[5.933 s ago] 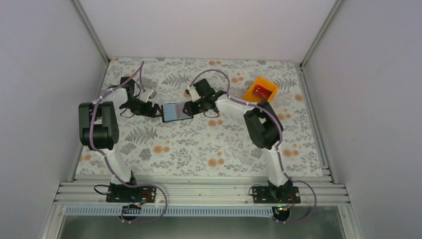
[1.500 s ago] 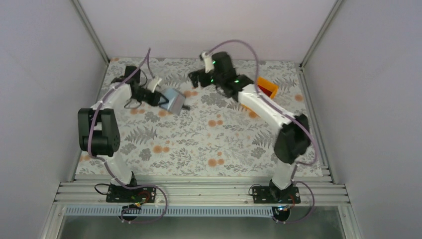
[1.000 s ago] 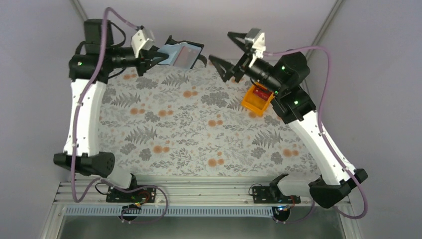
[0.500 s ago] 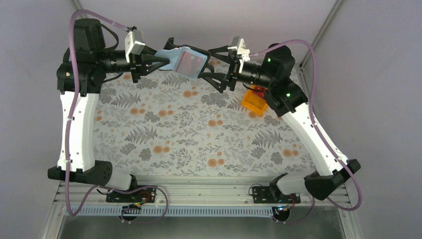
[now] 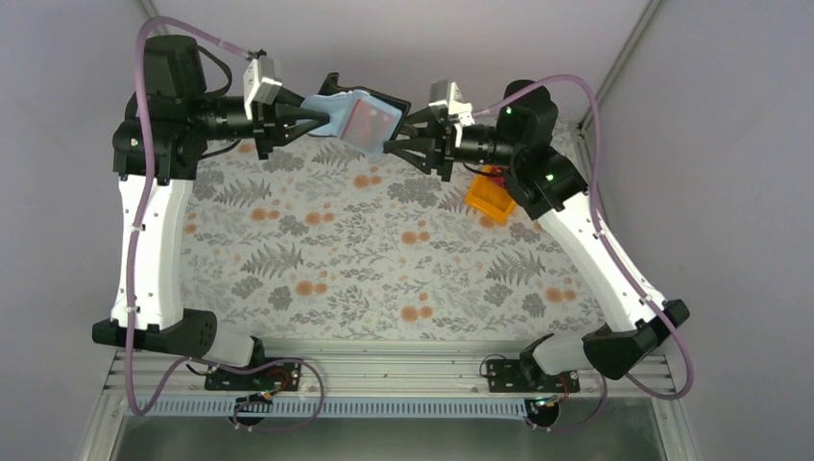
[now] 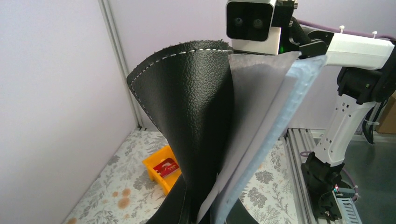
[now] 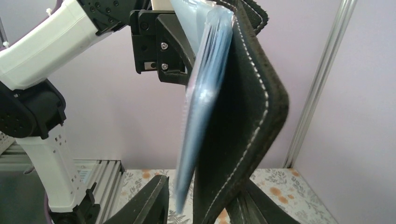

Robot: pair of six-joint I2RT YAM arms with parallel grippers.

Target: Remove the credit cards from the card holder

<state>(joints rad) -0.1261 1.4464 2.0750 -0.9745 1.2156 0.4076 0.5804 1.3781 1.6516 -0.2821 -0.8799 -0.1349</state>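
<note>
wallet: aloft above the table, toward 12 o'clock in the top view. It hangs half open, the black cover curling away from the grey-blue pockets.
left gripper: clamped on the wallet's 9 o'clock edge. As far as I can see, it carries the wallet alone.
right gripper: jaws apart, astride the wallet's 4 o'clock corner. My right wrist view shows a gap on the pocket side, so no pinch yet.
card in the pocket: a reddish face shows. I can't tell how many are in there.
bin: orange, on the table at 2 o'clock, with a red card lying in it.
handling: I judge the wallet light and floppy, and the card thin, stiff, slick and snug in its sleeve.
where to hold: pinch only the card's exposed edge, flat across its faces. Catching the cover too could drag the wallet out of the left's hold.
</note>
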